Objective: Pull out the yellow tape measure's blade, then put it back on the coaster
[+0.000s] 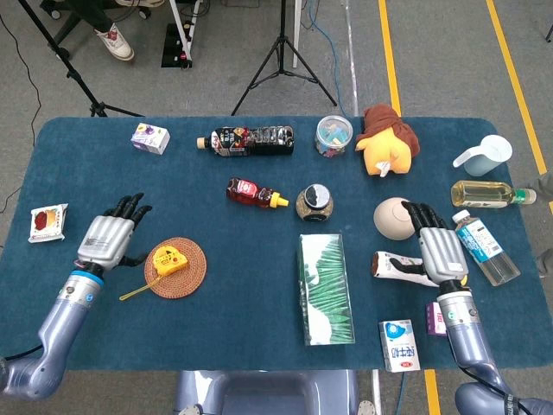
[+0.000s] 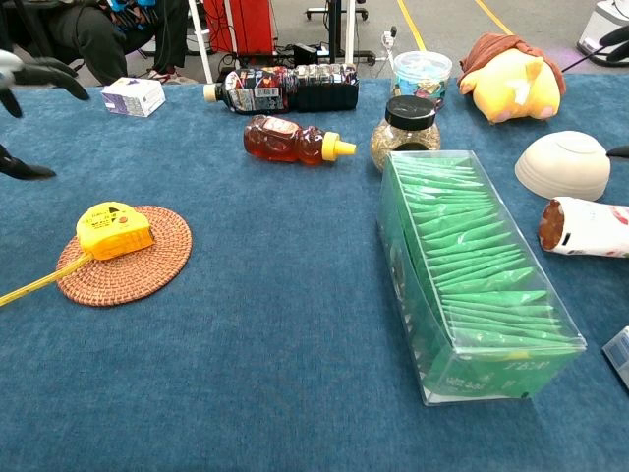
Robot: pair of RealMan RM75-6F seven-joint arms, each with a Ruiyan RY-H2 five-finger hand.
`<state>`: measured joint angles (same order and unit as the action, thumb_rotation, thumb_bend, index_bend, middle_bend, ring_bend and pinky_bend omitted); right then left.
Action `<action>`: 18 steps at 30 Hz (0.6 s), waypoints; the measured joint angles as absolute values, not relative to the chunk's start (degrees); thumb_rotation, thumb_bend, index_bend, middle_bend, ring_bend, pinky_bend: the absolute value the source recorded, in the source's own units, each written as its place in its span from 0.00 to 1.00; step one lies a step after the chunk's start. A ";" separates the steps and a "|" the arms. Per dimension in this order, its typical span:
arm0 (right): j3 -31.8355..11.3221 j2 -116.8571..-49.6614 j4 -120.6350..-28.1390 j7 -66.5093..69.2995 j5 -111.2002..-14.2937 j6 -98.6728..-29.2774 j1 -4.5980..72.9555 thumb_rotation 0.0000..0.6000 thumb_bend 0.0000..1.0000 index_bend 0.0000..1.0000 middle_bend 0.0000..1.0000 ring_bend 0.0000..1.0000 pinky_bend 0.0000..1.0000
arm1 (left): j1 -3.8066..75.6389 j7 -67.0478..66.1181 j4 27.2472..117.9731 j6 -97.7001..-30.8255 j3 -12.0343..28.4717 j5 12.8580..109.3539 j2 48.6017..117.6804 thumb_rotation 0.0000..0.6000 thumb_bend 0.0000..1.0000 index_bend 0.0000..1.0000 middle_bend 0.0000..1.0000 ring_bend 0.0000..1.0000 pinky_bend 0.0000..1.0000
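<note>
The yellow tape measure [image 1: 166, 260] [image 2: 114, 228] lies flat on the round woven coaster [image 1: 185, 274] [image 2: 138, 268]. Its yellow blade [image 1: 134, 292] [image 2: 34, 282] trails off the coaster's near-left edge onto the cloth. My left hand [image 1: 108, 239] hovers left of the coaster, apart from the tape measure, fingers spread and holding nothing; the chest view catches only its fingertips [image 2: 44, 74] at the left edge. My right hand [image 1: 437, 247] hangs open on the right, over a lying bottle [image 1: 393, 266] and beside a beige bowl [image 1: 392, 217].
A green-patterned clear box [image 1: 325, 288] lies mid-table. Behind it are a honey bottle [image 1: 255, 194], a dark-lidded jar [image 1: 314, 201], a dark drink bottle [image 1: 246, 140], a tub [image 1: 333, 135] and a plush toy [image 1: 386, 140]. Bottles [image 1: 485, 246] and a small milk carton [image 1: 399, 345] crowd the right.
</note>
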<state>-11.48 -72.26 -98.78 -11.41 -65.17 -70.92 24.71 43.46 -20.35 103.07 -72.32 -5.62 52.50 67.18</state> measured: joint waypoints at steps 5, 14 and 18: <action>-10.76 -71.72 -97.72 -13.16 -66.54 -73.80 23.07 0.91 0.20 0.11 0.14 0.10 0.17 | 35.13 -14.86 103.34 -82.02 -5.43 58.55 65.09 0.95 0.20 0.18 0.02 0.00 0.24; -8.48 -70.40 -97.85 -15.07 -69.45 -77.73 19.69 0.92 0.20 0.13 0.16 0.11 0.17 | 23.84 -8.08 102.29 -90.04 -6.35 67.37 61.88 0.94 0.20 0.23 0.05 0.00 0.24; -7.20 -70.27 -98.10 -16.45 -70.67 -79.45 18.06 0.92 0.20 0.13 0.16 0.11 0.17 | 20.07 -7.11 101.98 -91.25 -7.48 70.23 61.10 0.95 0.20 0.24 0.06 0.01 0.24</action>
<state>-7.20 -70.27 -98.10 -16.45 -70.67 -79.45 18.06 20.07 -7.11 101.98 -91.25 -7.48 70.23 61.10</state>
